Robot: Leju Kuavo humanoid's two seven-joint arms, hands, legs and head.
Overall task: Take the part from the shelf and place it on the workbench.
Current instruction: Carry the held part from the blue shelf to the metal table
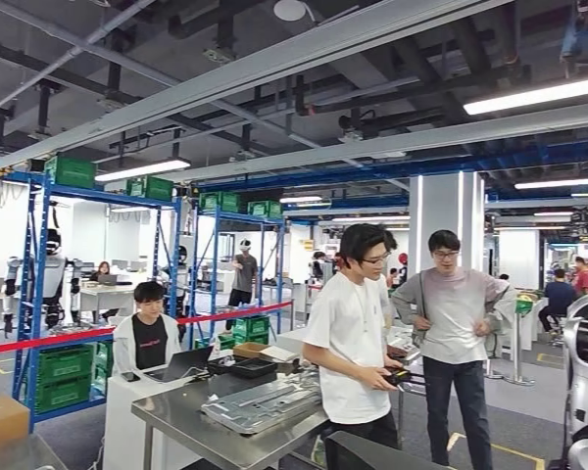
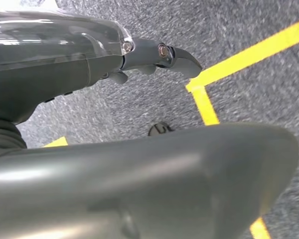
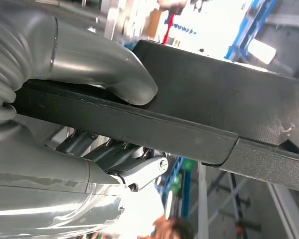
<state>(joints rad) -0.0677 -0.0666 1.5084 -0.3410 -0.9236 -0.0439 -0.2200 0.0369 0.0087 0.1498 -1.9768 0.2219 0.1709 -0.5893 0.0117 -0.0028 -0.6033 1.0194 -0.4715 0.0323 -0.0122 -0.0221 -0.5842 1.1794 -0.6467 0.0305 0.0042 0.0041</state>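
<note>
The robot's right hand (image 3: 84, 139) grips a flat black part (image 3: 216, 114). In the right wrist view the thick grey thumb presses on the upper face of the part while darker fingers (image 3: 102, 154) sit under its edge, so the panel is pinched between them. The part runs out well beyond the hand, long and thin, and its far end reaches the bottom edge of the head view (image 1: 379, 455) as a dark slab low in front of the robot.

The left hand (image 2: 155, 55) hangs at the robot's side over grey carpet with yellow floor tape (image 2: 249, 50). It holds nothing and its fingers look loosely extended.

The likely risk is that the hold is at one end of a long panel. Most of the part overhangs the hand, so it could tip, swing or slide out of the pinch as the robot walks.

Further out, ahead and slightly to the left of the held part, stands a steel workbench (image 1: 180, 416) with a large grey metal tray (image 1: 265, 401) lying on it. A person in a white shirt (image 1: 354, 333) stands just beside the bench, close to the part's far end; the overhanging end could strike them or the bench edge. Another person in grey (image 1: 454, 323) stands behind. Blue shelving (image 1: 35, 294) with green crates (image 1: 62, 377) lies far left.
</note>
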